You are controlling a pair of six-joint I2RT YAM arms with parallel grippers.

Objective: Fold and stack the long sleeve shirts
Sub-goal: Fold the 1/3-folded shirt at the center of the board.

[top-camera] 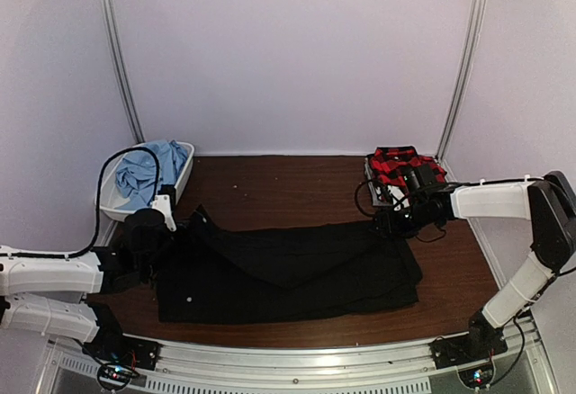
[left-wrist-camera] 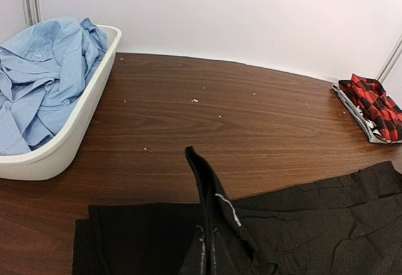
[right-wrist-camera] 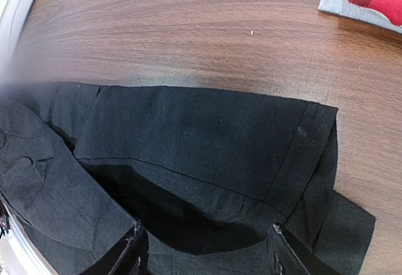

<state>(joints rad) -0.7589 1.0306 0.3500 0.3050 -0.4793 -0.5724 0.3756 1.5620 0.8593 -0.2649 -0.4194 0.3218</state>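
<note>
Left fingers (left-wrist-camera: 204, 259) seem pinched on a raised end of the black shirt (top-camera: 288, 273); right fingers (right-wrist-camera: 135, 250), wide above its far corner, should close before both fold evenly.

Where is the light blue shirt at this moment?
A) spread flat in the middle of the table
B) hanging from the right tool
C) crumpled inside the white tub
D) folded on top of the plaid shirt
C: the light blue shirt lies crumpled inside the white tub at the far left, while the black shirt is the one spread on the table.
</note>
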